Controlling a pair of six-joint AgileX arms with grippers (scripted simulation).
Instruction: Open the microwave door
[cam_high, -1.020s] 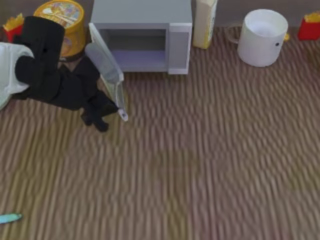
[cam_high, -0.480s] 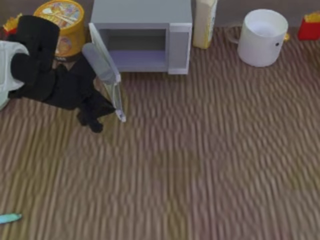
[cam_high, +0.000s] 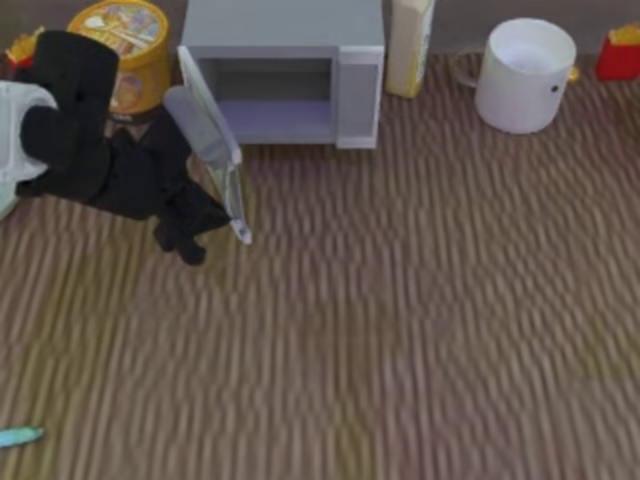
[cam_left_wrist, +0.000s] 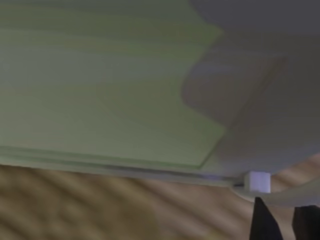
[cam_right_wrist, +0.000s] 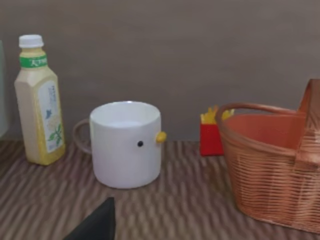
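Observation:
The silver-grey microwave stands at the back of the table, left of centre, its pale interior showing. The microwave door is swung out to the left, hinged at the left side, with its free edge toward the table's front. My left gripper is at that free edge, shut on the door's handle. In the left wrist view the door fills most of the picture and the dark fingertips sit under its corner. My right gripper is out of the top view and shows only as a dark wedge.
A yellow tub and a fries box sit behind my left arm. A pale bottle, a white cup and a red fries box line the back right. A wicker basket stands near my right gripper. A teal object lies at the front left.
My left gripper drew slightly left with the door's free edge, swinging the door a little wider. Over the last half second nothing moved.

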